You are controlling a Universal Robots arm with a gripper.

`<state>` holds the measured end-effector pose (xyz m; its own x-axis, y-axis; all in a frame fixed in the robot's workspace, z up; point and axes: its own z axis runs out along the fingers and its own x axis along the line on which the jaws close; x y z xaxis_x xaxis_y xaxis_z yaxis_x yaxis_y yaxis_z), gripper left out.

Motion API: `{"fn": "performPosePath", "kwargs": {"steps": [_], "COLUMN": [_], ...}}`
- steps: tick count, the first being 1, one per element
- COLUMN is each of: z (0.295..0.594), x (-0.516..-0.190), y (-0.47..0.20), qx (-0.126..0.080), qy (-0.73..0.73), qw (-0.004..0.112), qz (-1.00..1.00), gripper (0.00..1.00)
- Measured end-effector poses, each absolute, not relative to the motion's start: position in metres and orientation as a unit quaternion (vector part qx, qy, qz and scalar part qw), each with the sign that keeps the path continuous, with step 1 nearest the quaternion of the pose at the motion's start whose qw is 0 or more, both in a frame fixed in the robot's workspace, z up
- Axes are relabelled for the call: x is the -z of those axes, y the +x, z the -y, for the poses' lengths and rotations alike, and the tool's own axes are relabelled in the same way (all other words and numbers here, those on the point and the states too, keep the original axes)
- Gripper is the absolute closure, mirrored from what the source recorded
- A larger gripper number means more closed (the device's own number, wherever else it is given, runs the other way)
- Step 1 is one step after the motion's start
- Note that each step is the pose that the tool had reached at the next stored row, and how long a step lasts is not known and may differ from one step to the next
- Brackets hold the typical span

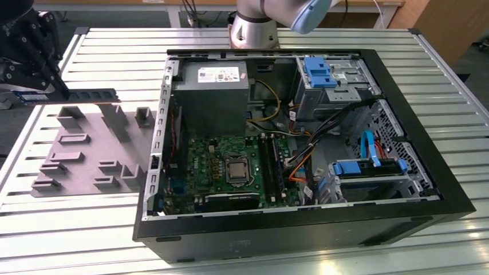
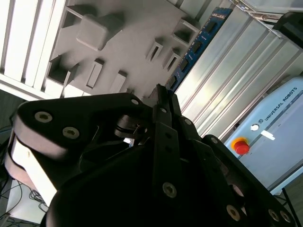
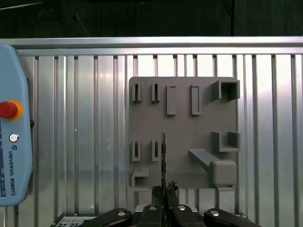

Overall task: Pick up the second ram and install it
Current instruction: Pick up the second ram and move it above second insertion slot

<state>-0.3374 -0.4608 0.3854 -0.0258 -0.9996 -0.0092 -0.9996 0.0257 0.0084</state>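
At the exterior view's far left, my gripper (image 1: 34, 91) is shut on the second ram (image 1: 84, 94), a thin blue-green stick held level above the grey holder plate (image 1: 91, 152). The first wrist view shows the ram (image 3: 163, 158) edge-on, rising from between the fingers (image 3: 171, 190) over the plate (image 3: 182, 127). The ram (image 2: 201, 40) sticks out past my gripper (image 2: 163, 94) in the second wrist view. The open computer case (image 1: 428, 166) lies to the exterior view's right, its black motherboard slots (image 1: 271, 166) beside the processor socket.
The case holds a power supply (image 1: 214, 91), blue drive-bay clips (image 1: 317, 71), loose cables (image 1: 306, 154) and a card (image 1: 229, 200) near the front. A teach pendant (image 3: 12, 127) with a red button lies on the slatted metal table (image 1: 91, 229). The arm's base (image 1: 256, 26) stands behind the case.
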Motion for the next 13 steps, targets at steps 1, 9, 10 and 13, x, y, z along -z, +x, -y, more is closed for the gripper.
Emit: {"fn": "performPosePath", "kwargs": {"steps": [1,9,10,13], "z": [0.461,0.461,0.461,0.461], "x": [-0.385,-0.385,-0.385,-0.385], "y": [-0.336,-0.325,-0.324,-0.32], "qx": [-0.006,-0.006,-0.006,-0.006], "qy": [-0.698,-0.698,-0.698,-0.698], "qw": [0.0,0.0,0.0,0.0], "qz": [-0.716,-0.716,-0.716,-0.716], "gripper": [0.86,0.86,0.86,0.86]}}
